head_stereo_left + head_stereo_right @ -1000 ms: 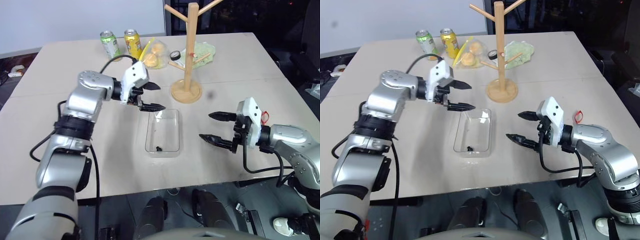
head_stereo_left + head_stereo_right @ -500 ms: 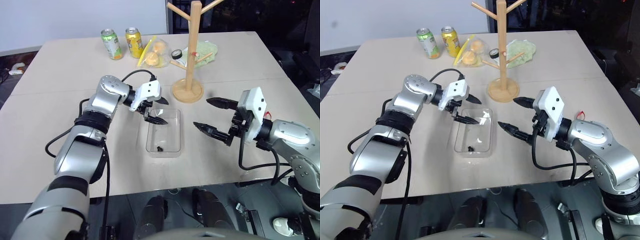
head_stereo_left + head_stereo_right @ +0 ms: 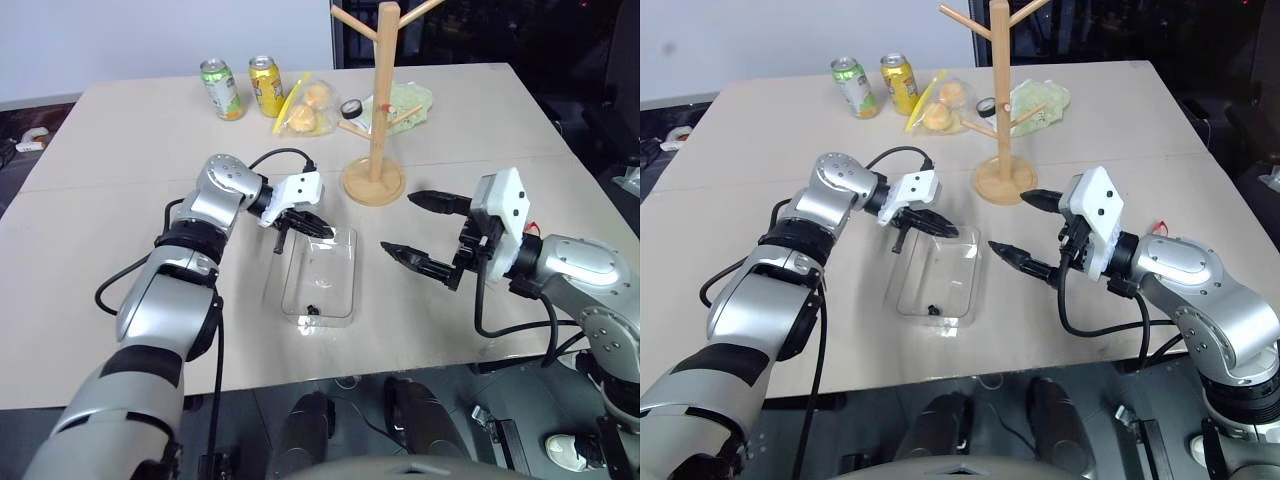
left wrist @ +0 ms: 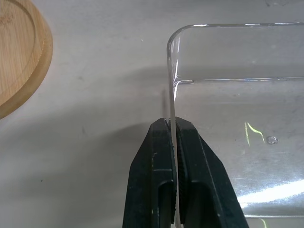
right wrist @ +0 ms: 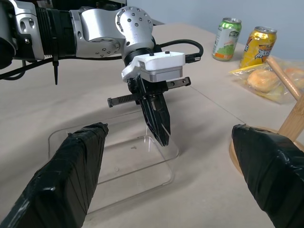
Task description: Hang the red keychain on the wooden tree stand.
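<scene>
The wooden tree stand (image 3: 383, 95) rises from its round base (image 3: 374, 181) at the middle back of the table. A bit of the red keychain (image 3: 1159, 227) shows on the table behind my right wrist, mostly hidden by the arm. My left gripper (image 3: 316, 229) is shut on the far rim of a clear plastic tray (image 3: 322, 277), which sits tilted; the left wrist view has the thin wall pinched between the fingers (image 4: 160, 156). My right gripper (image 3: 400, 222) hangs open to the right of the tray, holding nothing.
A small dark object (image 3: 312, 309) lies in the tray's near end. At the back stand a green can (image 3: 221, 88) and a yellow can (image 3: 266, 85), with a bag of buns (image 3: 310, 106) and a green wrapper (image 3: 410, 100) beside the stand.
My left gripper dropped to the tray and shut on its far rim; the tray now sits skewed and tilted. My right gripper rose a little and stayed open.
</scene>
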`<state>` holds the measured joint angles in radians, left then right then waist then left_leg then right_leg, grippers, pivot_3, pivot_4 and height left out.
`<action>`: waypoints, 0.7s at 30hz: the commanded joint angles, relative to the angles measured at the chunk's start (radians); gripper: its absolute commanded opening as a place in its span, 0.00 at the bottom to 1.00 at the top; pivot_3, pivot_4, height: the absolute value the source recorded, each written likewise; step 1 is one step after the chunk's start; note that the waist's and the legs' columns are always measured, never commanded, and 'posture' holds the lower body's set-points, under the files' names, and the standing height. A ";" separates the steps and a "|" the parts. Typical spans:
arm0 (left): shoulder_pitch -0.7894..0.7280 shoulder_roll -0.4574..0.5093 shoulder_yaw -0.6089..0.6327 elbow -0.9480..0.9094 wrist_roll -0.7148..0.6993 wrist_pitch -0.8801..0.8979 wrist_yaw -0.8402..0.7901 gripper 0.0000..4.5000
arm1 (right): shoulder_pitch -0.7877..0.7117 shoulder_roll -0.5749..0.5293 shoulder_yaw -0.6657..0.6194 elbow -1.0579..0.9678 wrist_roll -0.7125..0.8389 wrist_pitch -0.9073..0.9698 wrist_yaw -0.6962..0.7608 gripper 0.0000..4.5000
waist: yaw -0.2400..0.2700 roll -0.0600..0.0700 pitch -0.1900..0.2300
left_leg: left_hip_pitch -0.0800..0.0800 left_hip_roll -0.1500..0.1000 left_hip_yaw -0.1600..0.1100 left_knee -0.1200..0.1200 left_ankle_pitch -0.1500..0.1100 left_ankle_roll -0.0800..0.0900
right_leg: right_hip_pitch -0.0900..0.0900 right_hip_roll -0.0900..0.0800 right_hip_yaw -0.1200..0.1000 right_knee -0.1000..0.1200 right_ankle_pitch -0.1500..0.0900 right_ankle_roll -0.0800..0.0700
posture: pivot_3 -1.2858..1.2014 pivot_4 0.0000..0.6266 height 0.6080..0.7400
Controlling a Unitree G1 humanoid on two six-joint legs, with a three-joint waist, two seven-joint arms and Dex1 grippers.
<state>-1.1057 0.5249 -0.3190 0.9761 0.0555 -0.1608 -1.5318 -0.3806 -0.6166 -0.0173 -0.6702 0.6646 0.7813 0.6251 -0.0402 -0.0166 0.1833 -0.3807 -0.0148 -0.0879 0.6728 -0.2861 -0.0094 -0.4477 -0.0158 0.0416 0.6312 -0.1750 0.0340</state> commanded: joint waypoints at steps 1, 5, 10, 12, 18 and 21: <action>-0.021 0.018 0.055 -0.019 -0.025 0.041 0.008 0.02 | 0.006 -0.004 -0.007 -0.019 0.000 -0.028 0.004 1.00 | 0.000 0.000 0.000 | 0.000 0.000 0.000 0.001 0.000 0.000 | 0.000 0.000 0.000 0.001 0.000 0.000 | 0.52 0.24 1.00; 0.011 0.073 0.128 -0.088 -0.075 0.185 0.022 0.02 | -0.009 0.013 0.004 -0.007 0.003 -0.042 0.006 1.00 | -0.005 0.000 0.000 | 0.000 0.000 0.000 0.003 0.000 0.000 | 0.000 0.000 0.000 0.004 -0.001 0.002 | 0.52 0.24 1.00; 0.114 0.174 0.230 -0.230 -0.131 0.365 0.083 0.02 | -0.028 0.034 0.030 0.016 -0.003 -0.060 0.013 1.00 | -0.009 0.000 0.000 | 0.002 0.001 0.000 0.004 0.000 0.000 | 0.000 0.001 0.001 0.008 -0.002 0.002 | 0.52 0.24 1.00; 0.177 0.220 0.268 -0.303 -0.144 0.425 0.122 0.02 | -0.035 0.040 0.042 0.034 -0.009 -0.072 0.025 1.00 | -0.011 0.000 0.000 | 0.003 0.001 0.000 0.004 0.000 0.000 | 0.000 0.001 0.001 0.009 -0.002 0.002 | 0.52 0.24 1.00; 0.335 0.319 0.428 -0.452 -0.181 0.612 0.350 0.02 | -0.089 0.073 0.085 0.098 -0.024 -0.111 0.070 1.00 | -0.004 0.000 0.000 | 0.002 0.001 -0.001 0.010 0.000 0.000 | 0.000 0.001 0.000 0.011 -0.002 0.002 | 0.52 0.24 1.00; 0.366 0.328 0.508 -0.447 -0.194 0.699 0.504 0.02 | -0.122 0.093 0.109 0.125 -0.028 -0.126 0.094 1.00 | -0.001 -0.001 0.000 | 0.002 0.001 -0.001 0.012 0.000 0.000 | 0.000 0.001 -0.001 0.012 -0.001 0.002 | 0.52 0.24 1.00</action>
<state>-0.7404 0.8335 0.1326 0.5588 -0.1186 0.5013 -1.0988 -0.4856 -0.5278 0.0917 -0.5355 0.6362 0.6843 0.7011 -0.0410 -0.0172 0.1832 -0.3788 -0.0138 -0.0894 0.6845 -0.2861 -0.0095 -0.4476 -0.0150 0.0408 0.6430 -0.1764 0.0363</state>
